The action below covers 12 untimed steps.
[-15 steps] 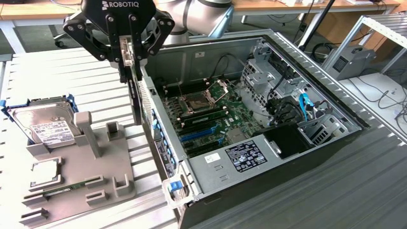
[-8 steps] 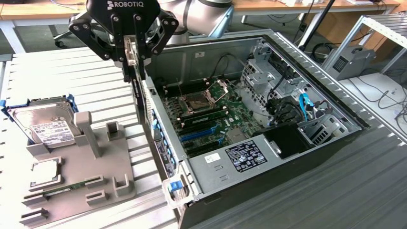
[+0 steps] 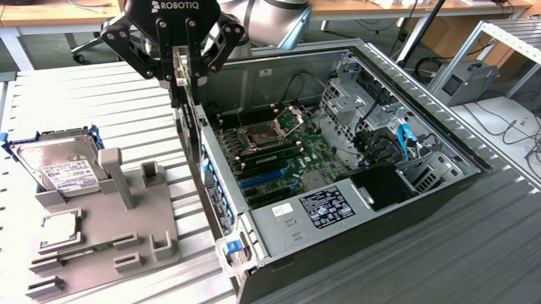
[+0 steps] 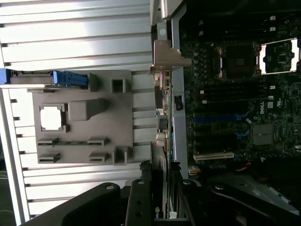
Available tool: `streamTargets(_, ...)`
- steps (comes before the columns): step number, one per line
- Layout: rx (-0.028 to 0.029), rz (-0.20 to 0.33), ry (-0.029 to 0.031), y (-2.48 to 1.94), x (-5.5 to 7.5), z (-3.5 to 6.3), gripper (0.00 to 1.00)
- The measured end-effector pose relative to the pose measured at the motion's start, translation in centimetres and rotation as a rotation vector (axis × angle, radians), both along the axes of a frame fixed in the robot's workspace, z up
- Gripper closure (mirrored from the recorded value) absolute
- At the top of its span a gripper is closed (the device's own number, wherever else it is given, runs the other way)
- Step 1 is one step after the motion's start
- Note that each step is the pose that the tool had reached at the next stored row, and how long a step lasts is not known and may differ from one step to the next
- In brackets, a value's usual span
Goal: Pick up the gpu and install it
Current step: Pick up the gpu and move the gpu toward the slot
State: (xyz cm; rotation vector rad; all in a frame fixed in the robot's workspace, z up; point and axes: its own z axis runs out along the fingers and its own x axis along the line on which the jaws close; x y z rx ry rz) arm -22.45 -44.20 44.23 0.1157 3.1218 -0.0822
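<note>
The gpu (image 3: 179, 95) hangs on edge, a thin card with a silver end bracket (image 4: 165, 56) at its far end. My gripper (image 3: 182, 73) is shut on it, black fingers (image 4: 141, 202) pressing both faces. It is held over the rear wall of the open computer case (image 3: 439, 136), at the exterior view's left side of the case. Beside the card in the wrist view lies the motherboard (image 4: 235, 94), with blue expansion slots (image 3: 266, 178) and a white slot (image 4: 214, 155). The card is above the case wall and not seated in any slot.
A grey parts fixture (image 3: 127, 221) lies on the slatted table at the exterior view's left. It carries a hard drive (image 3: 59, 168), a CPU (image 3: 61, 228) and a memory stick (image 3: 85, 247). Inside the case are a power supply (image 3: 325, 206) and drive cages (image 3: 363, 95).
</note>
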Motion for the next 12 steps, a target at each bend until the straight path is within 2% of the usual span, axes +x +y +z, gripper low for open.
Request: streamTargets(12, 0.0, 0.0, 0.0, 0.0, 0.94, 0.0, 0.74)
